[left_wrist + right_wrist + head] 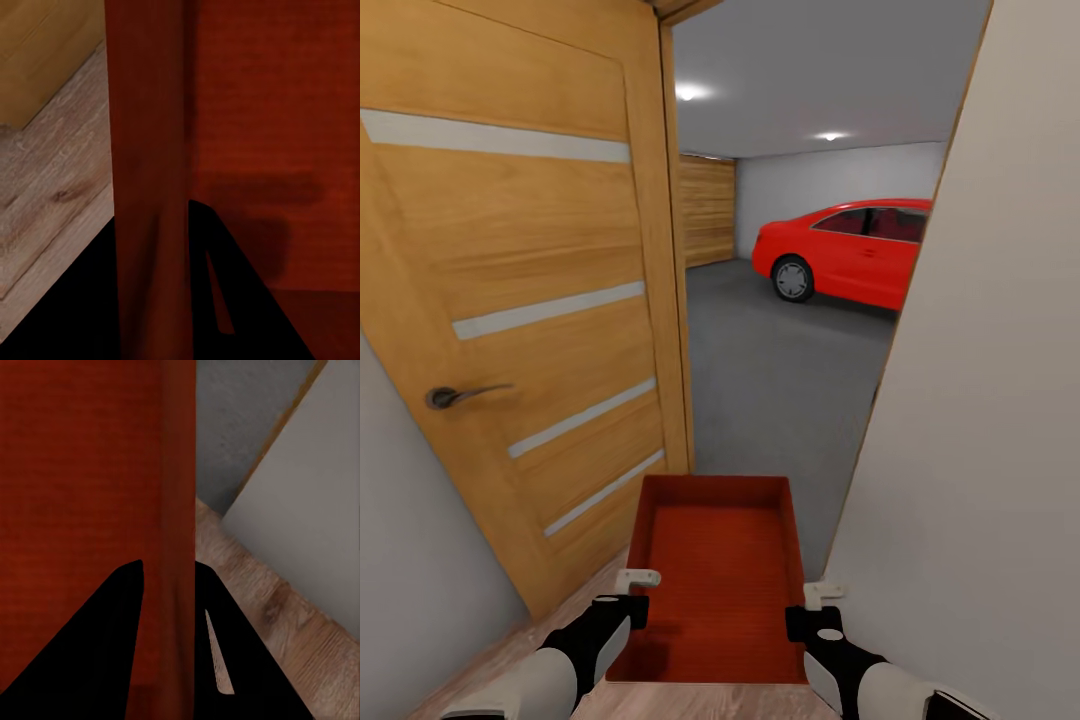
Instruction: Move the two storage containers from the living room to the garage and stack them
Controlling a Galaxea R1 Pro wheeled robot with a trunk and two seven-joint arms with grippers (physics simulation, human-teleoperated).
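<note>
carrying one storage container low and near the robot at the doorway, the left gripper pinches its left wall and the right gripper pinches its right wall; in each wrist view a dark finger sits on either side of the red wall. the open wooden door stands left, a white wall right, with the grey garage floor and a red car farther off. the bin looks rigid and light, thin-rimmed and probably slick, so opposite mid-wall holds suit it.
</note>
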